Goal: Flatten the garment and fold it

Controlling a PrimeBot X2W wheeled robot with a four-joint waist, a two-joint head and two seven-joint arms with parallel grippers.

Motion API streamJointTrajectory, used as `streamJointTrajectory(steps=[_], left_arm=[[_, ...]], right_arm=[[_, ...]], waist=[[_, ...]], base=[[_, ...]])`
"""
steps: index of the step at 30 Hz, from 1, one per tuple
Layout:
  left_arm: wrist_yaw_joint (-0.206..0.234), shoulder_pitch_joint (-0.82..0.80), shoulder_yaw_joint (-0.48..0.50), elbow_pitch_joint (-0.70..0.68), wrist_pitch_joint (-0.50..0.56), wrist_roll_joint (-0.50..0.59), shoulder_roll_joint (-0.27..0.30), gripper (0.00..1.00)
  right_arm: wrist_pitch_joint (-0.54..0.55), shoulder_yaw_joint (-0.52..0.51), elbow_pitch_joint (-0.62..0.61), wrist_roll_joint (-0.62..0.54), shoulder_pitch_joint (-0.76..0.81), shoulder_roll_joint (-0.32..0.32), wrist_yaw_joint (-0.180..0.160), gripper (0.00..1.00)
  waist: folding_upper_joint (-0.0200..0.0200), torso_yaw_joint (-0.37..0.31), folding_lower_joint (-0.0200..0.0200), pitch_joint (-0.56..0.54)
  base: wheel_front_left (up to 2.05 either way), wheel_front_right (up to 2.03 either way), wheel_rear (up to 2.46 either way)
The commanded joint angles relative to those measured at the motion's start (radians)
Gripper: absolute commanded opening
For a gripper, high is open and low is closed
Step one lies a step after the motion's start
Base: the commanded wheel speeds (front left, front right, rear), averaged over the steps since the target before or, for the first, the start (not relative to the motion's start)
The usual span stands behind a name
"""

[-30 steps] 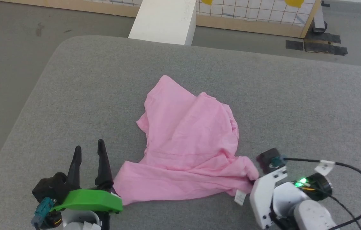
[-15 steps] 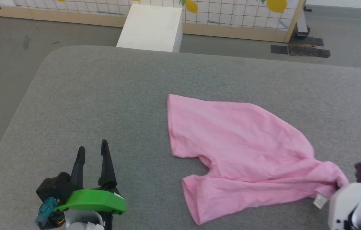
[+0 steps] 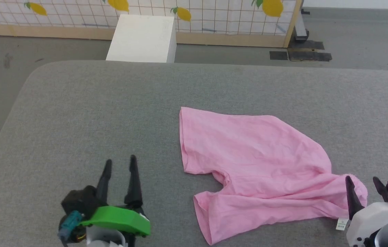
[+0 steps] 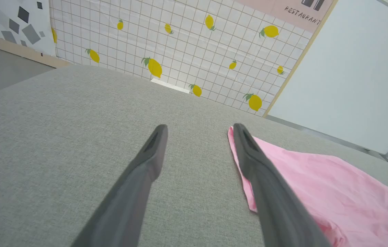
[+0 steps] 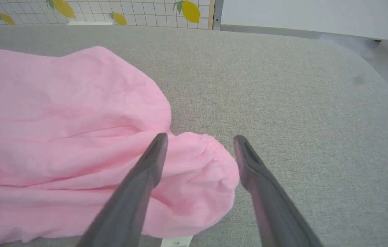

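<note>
We see bright, even, diffuse light in every view. Shadows are soft and thin, just a faint dark line under the near edge of the pink shirt [image 3: 255, 164]. In the wrist views the dark fingers [image 4: 135, 188] blur toward the bottom edge, and the tiled wall [image 4: 187, 44] bows slightly.

Grey fabric-covered table [image 3: 77, 113], white box [image 3: 140, 37] beyond its far edge, lemon-print grid panel [image 3: 214, 13], grey floor [image 3: 352, 34]
</note>
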Motion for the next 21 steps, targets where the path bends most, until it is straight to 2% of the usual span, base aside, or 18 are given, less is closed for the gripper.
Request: streamJointTrajectory(steps=[1,3,6,10,17,21], left_arm=[[-0.016,-0.011,-0.023,0.016,-0.001,0.004,-0.002,1.00],[-0.033,-0.016,-0.062,0.037,0.029,-0.007,-0.002,1.00],[-0.048,-0.014,-0.134,0.051,0.130,-0.037,-0.002,1.00],[-0.059,-0.004,-0.218,0.062,0.332,-0.086,-0.002,1.00],[-0.025,0.026,-0.287,0.016,0.618,-0.145,0.008,1.00],[-0.001,0.031,-0.309,0.002,0.716,-0.151,0.019,1.00]], right_arm=[[-0.047,0.001,0.000,0.004,0.012,0.000,-0.002,1.00],[-0.097,0.007,0.010,0.008,0.015,0.000,-0.002,1.00],[-0.138,0.014,0.029,0.018,0.017,0.000,-0.002,1.00],[-0.158,0.025,0.050,0.025,0.015,0.000,-0.002,1.00],[-0.166,0.036,0.068,0.026,0.013,0.000,-0.002,1.00],[-0.168,0.044,0.074,0.027,0.011,0.000,-0.002,1.00]], waist=[[0.0000,-0.014,0.0000,-0.012],[0.0000,-0.023,0.0000,-0.018],[0.0000,-0.035,0.0000,-0.026],[0.0000,-0.051,0.0000,-0.033],[0.0000,-0.076,0.0000,-0.040],[0.0000,-0.090,0.0000,-0.038]], base=[[0.00,0.00,0.00],[0.00,0.00,0.00],[0.00,0.00,0.00],[0.00,0.00,0.00],[0.00,0.00,0.00],[0.00,0.00,0.00]])
